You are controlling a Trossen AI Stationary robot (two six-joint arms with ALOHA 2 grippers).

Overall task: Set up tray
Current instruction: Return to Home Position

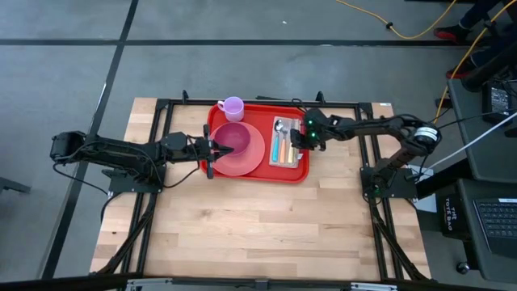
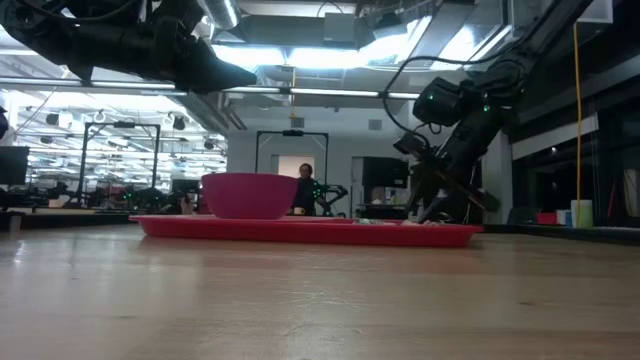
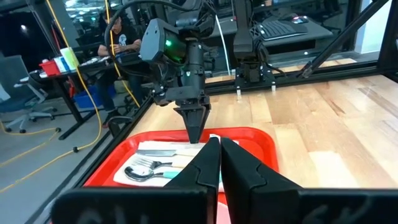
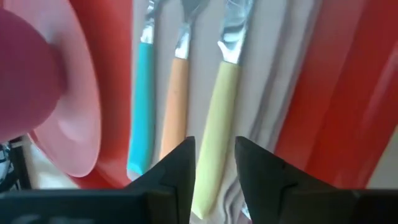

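High view: the tray [image 1: 300,173] lies in the upper middle. It carries a pink plate [image 1: 255,155], a bowl [image 1: 233,137], a purple mug [image 1: 233,106] and cutlery [image 1: 279,142] on a napkin [image 1: 294,155]. The left gripper [image 1: 212,150] hovers at the tray's left edge and the right gripper [image 1: 296,139] hangs over the napkin.

Low view: the tray's rim hides the cutlery, and the mug cannot be made out. A person shows faintly far behind.

Left wrist view: the left fingers [image 3: 208,165] are pressed together and hold nothing.

Right wrist view: the right fingers [image 4: 180,165] are slightly parted and empty, above the yellow knife [image 4: 219,112]. The utensil heads are cut off at the top.

To go home cleanly, each arm should probably rise straight up before pulling back, so the fingers clear the cutlery and the plate rim.
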